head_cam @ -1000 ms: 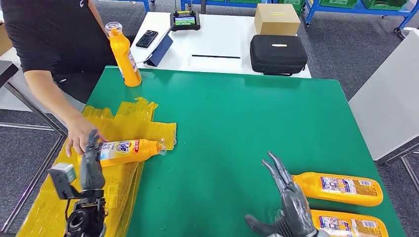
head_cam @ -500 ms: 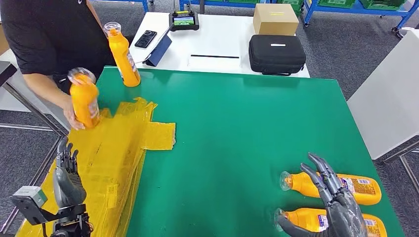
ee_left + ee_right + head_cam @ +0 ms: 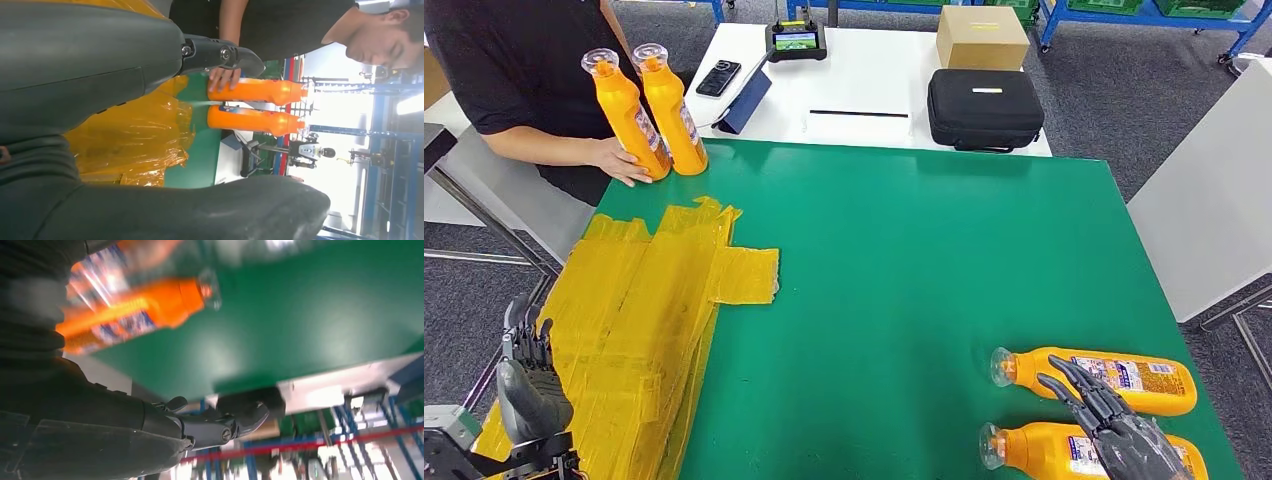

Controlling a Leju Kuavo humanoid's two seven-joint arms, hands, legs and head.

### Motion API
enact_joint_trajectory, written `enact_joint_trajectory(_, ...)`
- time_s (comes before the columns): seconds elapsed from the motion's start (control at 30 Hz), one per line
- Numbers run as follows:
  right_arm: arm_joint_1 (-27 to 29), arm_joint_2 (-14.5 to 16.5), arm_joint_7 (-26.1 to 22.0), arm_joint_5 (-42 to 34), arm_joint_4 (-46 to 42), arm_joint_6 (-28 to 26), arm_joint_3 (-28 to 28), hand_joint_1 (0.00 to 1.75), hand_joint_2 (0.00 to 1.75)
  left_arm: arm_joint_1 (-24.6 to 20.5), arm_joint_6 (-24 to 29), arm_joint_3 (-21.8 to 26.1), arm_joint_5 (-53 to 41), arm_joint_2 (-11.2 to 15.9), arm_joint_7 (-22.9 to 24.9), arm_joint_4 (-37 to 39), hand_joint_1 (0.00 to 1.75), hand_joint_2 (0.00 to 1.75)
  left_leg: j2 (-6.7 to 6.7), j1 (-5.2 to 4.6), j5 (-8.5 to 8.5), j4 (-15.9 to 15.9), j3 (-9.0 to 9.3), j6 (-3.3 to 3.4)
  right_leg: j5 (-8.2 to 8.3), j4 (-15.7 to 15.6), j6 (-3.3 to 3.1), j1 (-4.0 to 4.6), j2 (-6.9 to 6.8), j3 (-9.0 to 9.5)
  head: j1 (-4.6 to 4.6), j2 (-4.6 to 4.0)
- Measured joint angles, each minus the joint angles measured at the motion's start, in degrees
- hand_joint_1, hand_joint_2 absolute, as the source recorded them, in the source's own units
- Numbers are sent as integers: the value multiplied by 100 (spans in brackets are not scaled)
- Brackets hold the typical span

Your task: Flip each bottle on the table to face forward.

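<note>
On my head feed two orange bottles stand upright side by side at the far left corner of the green table (image 3: 904,250): the left upright bottle (image 3: 624,115) with a person's hand (image 3: 619,160) resting against its base, and the right upright bottle (image 3: 672,112) touching it. Two more lie on their sides at the near right corner, caps pointing left: the farther lying bottle (image 3: 1104,378) and the nearer lying bottle (image 3: 1084,450), close together. My right hand (image 3: 1114,425) hovers over that pair with its fingers spread and nothing in its grasp (the right wrist feed is blurred, so I cannot tell whether it touches a bottle). My left hand (image 3: 524,385) hangs low off the table's near left edge, fingers up and apart, holding nothing, beside the crumpled yellow plastic sheet (image 3: 654,300) covering that side of the table.
</note>
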Motion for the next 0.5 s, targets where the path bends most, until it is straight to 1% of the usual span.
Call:
enact_joint_trajectory(0.07, 103, -108, -3, -349, -67, 246, -157, 0, 175, -9, -8, 23, -14, -2, 7, 0, 0, 0, 1, 0, 0, 0, 0, 0, 0, 0, 0, 0, 0, 0, 0, 0)
enact_joint_trajectory(0.2, 206, -266, -6, -761, -152, 517, -422, 0, 175, -21, -10, 66, -13, -2, 8, 1, 0, 0, 1, 0, 0, 0, 1, 0, 0, 0, 0, 0, 2, 0, 1, 0)
enact_joint_trajectory(0.27, 224, -340, -9, -1095, -187, 769, -572, 0, 175, -29, -10, 80, 14, -2, 5, 2, 0, 0, 1, 0, 0, 0, 2, 0, 0, 0, 0, 0, 3, 0, 1, 0)
enact_joint_trajectory(0.37, 229, -497, -11, -1507, -209, 1099, -915, 0, 175, -37, -25, 94, 52, -2, -3, 2, 0, 0, 1, -1, 0, 0, 1, 0, 0, 0, 0, -1, 3, 0, 1, 0)
enact_joint_trajectory(0.5, 226, -729, -11, -1710, -209, 1336, -1413, 0, 175, -36, -66, 101, 85, -2, -5, 2, 0, 0, 1, -3, -1, 0, 0, 2, 0, 0, 0, -2, 3, 0, 1, 0)
